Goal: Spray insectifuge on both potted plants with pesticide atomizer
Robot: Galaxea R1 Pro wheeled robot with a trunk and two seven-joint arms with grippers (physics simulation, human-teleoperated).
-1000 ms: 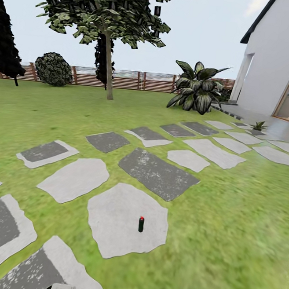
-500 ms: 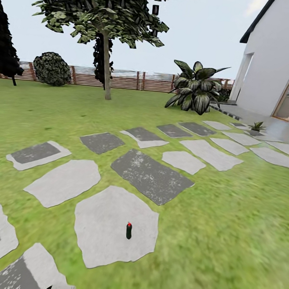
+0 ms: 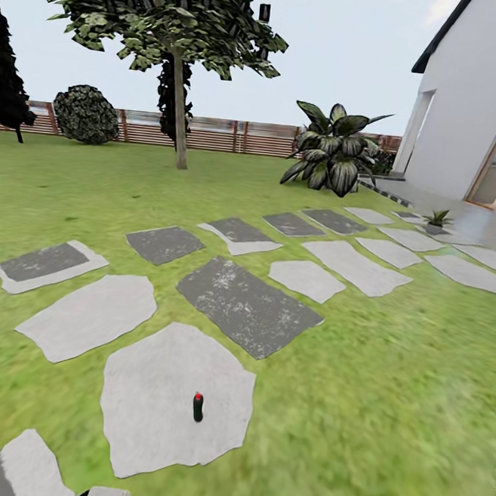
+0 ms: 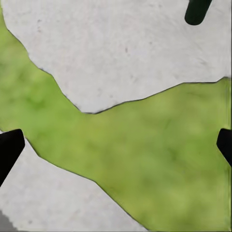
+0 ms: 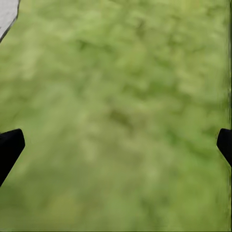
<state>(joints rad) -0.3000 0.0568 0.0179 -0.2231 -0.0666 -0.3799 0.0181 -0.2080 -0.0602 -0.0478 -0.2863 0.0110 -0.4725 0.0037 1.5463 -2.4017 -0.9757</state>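
Bright, flat, shadowless daylight; grass (image 3: 384,413) blurs, seemingly worst in wrist views.

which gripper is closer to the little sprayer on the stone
Left. The left gripper hangs over grass beside the pale stepping stone holding the pesticide atomizer; the right gripper hangs over lawn.

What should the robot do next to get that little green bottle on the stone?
Probably roll closer and bring an open gripper down toward the pesticide atomizer. It stands upright on the pale stepping stone, untouched, and the left gripper hangs open over grass beside that stone.
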